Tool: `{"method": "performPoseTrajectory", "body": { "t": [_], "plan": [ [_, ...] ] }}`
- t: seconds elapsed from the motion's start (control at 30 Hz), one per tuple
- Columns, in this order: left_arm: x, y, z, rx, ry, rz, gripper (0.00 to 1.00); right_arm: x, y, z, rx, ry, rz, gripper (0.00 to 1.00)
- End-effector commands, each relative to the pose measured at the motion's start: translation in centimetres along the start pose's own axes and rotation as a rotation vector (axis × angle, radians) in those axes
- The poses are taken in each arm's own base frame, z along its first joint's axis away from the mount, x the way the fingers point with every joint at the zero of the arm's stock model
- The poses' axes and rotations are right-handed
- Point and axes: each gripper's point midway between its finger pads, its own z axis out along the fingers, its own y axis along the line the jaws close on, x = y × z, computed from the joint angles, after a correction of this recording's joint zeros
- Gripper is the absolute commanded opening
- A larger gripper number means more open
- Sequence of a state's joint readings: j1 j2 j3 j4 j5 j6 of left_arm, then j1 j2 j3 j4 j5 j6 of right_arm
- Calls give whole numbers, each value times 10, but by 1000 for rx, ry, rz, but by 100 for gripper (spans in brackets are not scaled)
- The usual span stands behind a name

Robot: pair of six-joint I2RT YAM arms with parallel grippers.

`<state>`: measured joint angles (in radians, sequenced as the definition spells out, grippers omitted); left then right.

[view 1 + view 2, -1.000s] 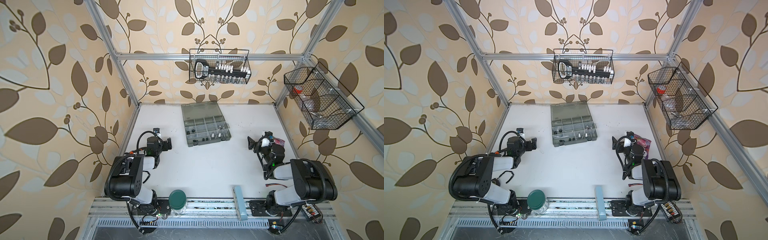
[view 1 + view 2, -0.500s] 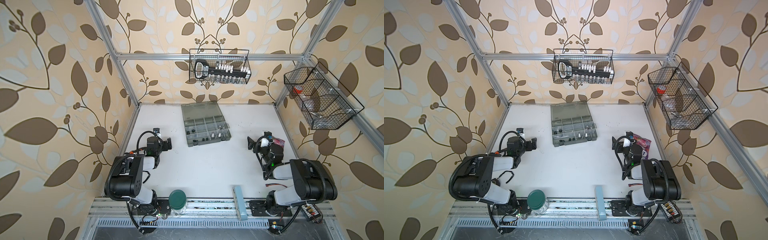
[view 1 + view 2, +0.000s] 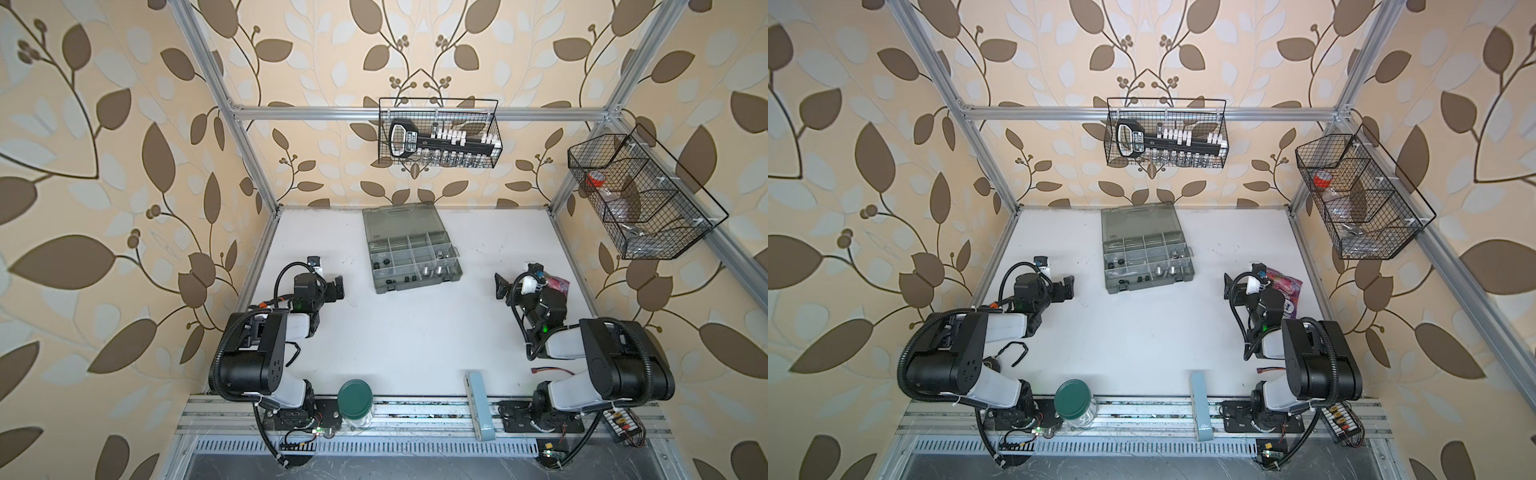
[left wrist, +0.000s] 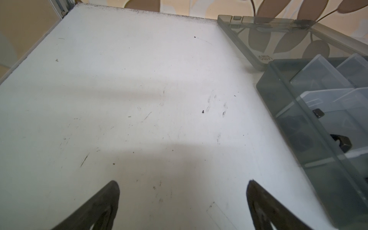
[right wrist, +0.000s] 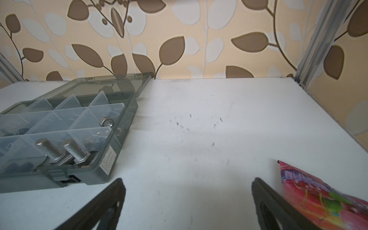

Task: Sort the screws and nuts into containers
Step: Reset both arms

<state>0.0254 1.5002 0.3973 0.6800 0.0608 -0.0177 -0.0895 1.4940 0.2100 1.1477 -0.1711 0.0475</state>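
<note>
Left gripper (image 4: 182, 185) and right gripper (image 5: 188, 180) gape wide, empty. Case (image 3: 419, 286) ahead holds screws (image 5: 74, 151), nuts (image 5: 106, 121). Sorting looks done: stay clear.

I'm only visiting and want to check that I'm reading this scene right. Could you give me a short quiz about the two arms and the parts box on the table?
1. True or false: the left gripper and the right gripper are both open and empty.
2. The silver screws are: A held by the left gripper; B held by the right gripper; C in a compartment of the organizer case.
3. What lies on the table beside the right gripper?
Key: 1 true. 2 C. 3 a colourful snack packet.
</note>
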Motion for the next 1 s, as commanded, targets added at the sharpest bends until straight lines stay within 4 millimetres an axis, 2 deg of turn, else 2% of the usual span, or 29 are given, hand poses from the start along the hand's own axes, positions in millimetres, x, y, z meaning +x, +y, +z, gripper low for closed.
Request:
{"method": "performPoseTrajectory", "body": {
  "t": [0.0,0.03,0.13,0.23,0.3,0.33,0.57,0.97],
  "plan": [
    [-12,5,-5,-36,-69,0,99,-6,0,4,5,-12,-6,100],
    [-11,4,-6,-30,-74,2,99,-6,-1,4,7,-12,-7,100],
    [-8,-22,-4,114,-43,73,99,-6,0,4,6,-12,-7,100],
    [-9,-18,-4,97,-51,63,99,-6,0,4,6,-11,-7,100],
    [-10,-4,0,10,-33,21,99,-6,0,4,5,-11,-7,100],
    [-9,-3,0,6,-36,21,99,-6,0,4,6,-12,-7,100],
    [-9,-9,0,41,-35,36,99,-6,0,4,5,-12,-8,100],
    [-9,-9,-1,39,-38,35,99,-6,-1,4,7,-12,-7,99]
  ]
}}
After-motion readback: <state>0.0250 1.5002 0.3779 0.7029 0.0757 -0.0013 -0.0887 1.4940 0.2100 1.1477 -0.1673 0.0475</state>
